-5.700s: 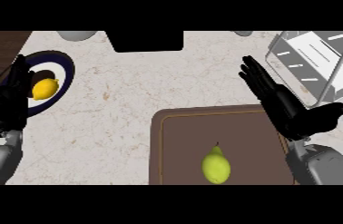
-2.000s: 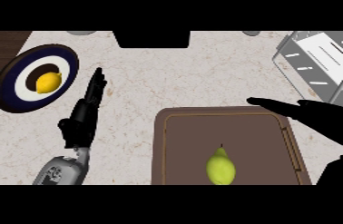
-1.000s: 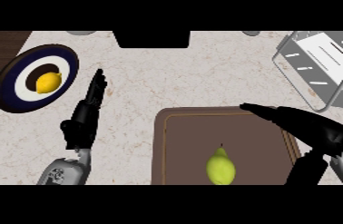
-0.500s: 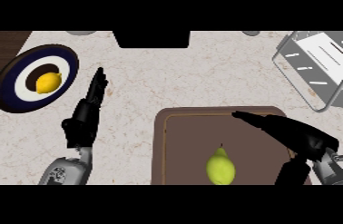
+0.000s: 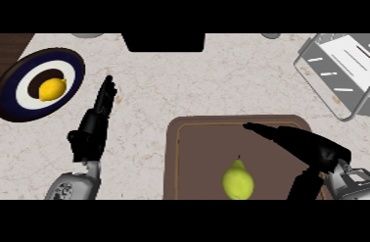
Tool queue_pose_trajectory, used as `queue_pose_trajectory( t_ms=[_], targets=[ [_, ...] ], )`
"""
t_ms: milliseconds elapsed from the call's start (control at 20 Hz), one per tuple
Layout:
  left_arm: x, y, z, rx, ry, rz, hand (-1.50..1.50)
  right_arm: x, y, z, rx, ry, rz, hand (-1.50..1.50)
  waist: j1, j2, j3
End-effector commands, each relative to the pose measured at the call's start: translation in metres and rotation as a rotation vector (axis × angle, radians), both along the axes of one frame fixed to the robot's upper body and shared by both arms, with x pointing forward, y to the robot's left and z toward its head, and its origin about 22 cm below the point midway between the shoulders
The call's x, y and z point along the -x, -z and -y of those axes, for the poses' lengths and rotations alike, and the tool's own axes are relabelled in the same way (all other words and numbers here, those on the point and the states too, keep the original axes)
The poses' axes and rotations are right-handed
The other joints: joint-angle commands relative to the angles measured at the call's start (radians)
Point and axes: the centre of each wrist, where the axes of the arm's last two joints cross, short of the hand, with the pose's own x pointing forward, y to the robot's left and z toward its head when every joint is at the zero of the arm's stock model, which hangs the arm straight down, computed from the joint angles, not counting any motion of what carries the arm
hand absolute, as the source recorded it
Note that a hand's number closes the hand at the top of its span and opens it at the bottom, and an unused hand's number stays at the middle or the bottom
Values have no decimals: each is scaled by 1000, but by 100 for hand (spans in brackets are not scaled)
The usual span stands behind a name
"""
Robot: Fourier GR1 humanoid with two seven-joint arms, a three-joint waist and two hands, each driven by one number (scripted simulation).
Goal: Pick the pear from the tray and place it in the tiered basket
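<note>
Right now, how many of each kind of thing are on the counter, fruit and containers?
Pear: 1
Lemon: 1
Plate: 1
Tray: 1
Tiered basket: 1
Total: 5

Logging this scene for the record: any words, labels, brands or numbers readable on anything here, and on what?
None: no readable text on any item.
Pear, tray, basket, plate with lemon: all unmarked.
Left hand and right hand: no markings visible.
</note>
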Motion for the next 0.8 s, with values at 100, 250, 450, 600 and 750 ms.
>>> queue_pose_trajectory(
  t_ms=[100,250,450,600,750],
  targets=[
    [-3,-5,-6,2,-4,8,0,-4,11,-17,31,-21,-28,-150,0,0,0],
    [9,-7,-3,-1,-3,15,0,3,8,-25,36,-28,-38,-150,0,0,0],
    [-8,5,-3,-8,10,13,0,-6,21,-32,38,-8,-37,-150,-1,1,0],
    [0,-12,-4,4,16,2,0,7,21,-26,35,-17,-50,-150,-2,0,0],
    [8,-9,-13,6,4,-1,0,2,37,-35,32,12,-55,-150,1,0,0]
  ],
)
